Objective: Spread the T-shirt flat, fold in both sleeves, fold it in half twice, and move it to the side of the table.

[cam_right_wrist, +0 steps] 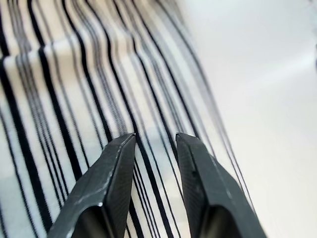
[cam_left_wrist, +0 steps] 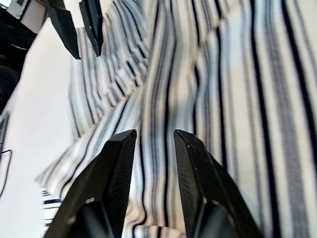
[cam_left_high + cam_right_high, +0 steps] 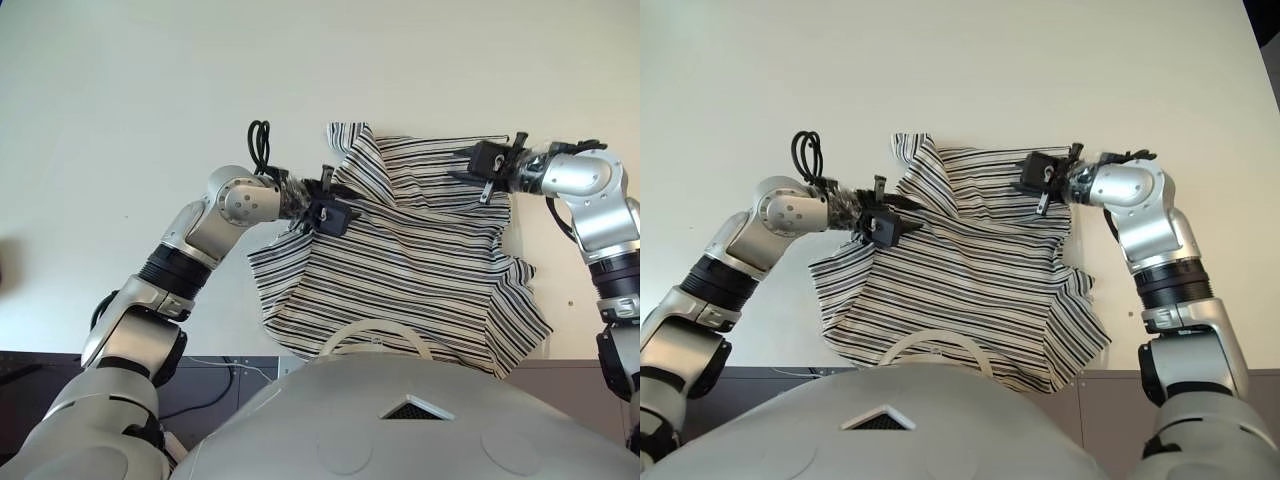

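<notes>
A black-and-white striped T-shirt [image 3: 410, 260] lies rumpled on the white table [image 3: 120, 120], its collar at the table's front edge. A far corner [image 3: 350, 135] is folded up into a peak. My left gripper [image 3: 338, 205] sits at the shirt's left side, below that peak. In the left wrist view it [image 2: 155, 136] stands open just above the striped cloth. My right gripper [image 3: 482, 165] is at the shirt's far right corner. The right wrist view shows it [image 1: 155, 138] open over the stripes near the cloth's edge, with bare table beside it.
Bare table stretches to the left of the shirt and beyond it. The table's front edge [image 3: 60, 352] runs close to me, with dark floor and a cable [image 3: 215, 385] below. The right edge of the shirt [image 3: 525, 300] lies near my right forearm.
</notes>
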`<state>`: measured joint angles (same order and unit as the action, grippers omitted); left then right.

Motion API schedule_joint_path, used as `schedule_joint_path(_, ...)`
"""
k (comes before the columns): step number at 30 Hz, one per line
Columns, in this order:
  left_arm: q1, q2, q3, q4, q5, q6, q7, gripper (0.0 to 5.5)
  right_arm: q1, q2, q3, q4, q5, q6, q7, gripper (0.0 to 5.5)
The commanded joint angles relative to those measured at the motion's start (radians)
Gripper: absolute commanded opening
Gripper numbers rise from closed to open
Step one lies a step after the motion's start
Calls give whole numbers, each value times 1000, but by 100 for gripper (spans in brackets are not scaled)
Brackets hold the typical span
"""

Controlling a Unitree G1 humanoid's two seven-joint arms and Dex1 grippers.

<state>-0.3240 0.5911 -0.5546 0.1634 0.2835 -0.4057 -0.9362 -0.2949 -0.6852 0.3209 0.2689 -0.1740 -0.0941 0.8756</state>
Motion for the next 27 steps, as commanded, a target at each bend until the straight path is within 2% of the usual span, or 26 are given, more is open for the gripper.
schedule_joint_path(1, 22, 64, -19, -8, 2, -1, -89, 140, 103, -27, 65, -51, 6, 4, 105, 148)
schedule_joint_path(6, 36, 146, -17, -28, -36, 13, -205, 140, 190, -70, 85, -184, 68, 97, 213, 148)
schedule_joint_path(9, 21, 139, -1, -13, -38, 15, -189, 140, 168, -51, 81, -134, 29, 82, 156, 148)
schedule_joint_path(15, -22, 49, 35, 92, -5, 64, -59, 140, -39, 86, 57, 147, -12, 87, -36, 148)
schedule_joint_path(21, -65, -4, 67, 190, 36, 136, 51, 140, -242, 207, 85, 526, -95, -50, -203, 148)
schedule_joint_path(27, -35, 48, 91, 147, 15, 202, 1, 140, -385, 253, 84, 829, -153, -147, -349, 148)
